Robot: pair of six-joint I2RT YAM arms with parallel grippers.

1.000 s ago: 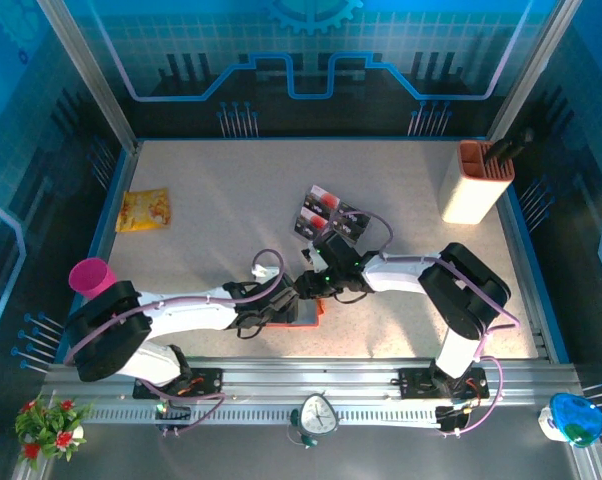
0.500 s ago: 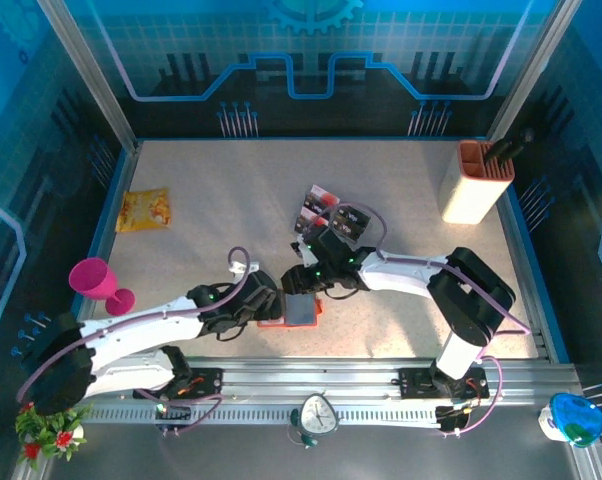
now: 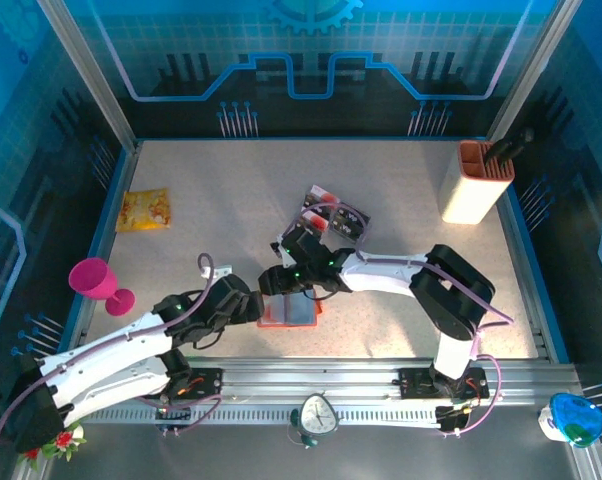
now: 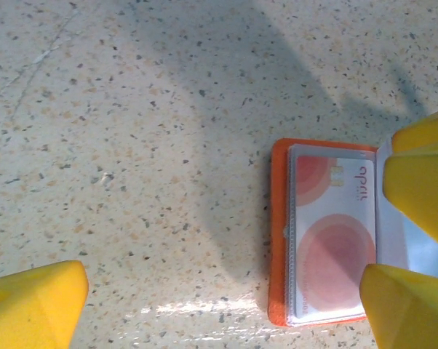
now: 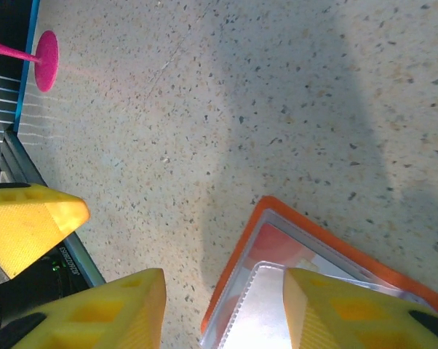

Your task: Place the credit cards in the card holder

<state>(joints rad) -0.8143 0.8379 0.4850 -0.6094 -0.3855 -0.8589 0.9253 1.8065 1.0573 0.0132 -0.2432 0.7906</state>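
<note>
The card holder point(image 4: 279, 240) is showing an orange-red cover, and the card point(image 4: 328, 240) behind its clear pocket is showing pale pink with salmon circles. The table point(image 3: 201, 250) is showing cream flecked with dark and tan specks. The credit cards point(image 3: 326, 212) are showing black with red and white marks. The goblet point(image 3: 93, 278) is glowing magenta, the snack packet point(image 3: 144, 210) yellow, and the tall container point(image 3: 471, 200) cream with an orange lining. The fingers point(image 4: 33, 309) of the left gripper point(image 4: 223, 294) are showing bright yellow. The left arm point(image 3: 111, 355) and right arm point(image 3: 391, 270) are showing white with black joints and lilac cables.
</note>
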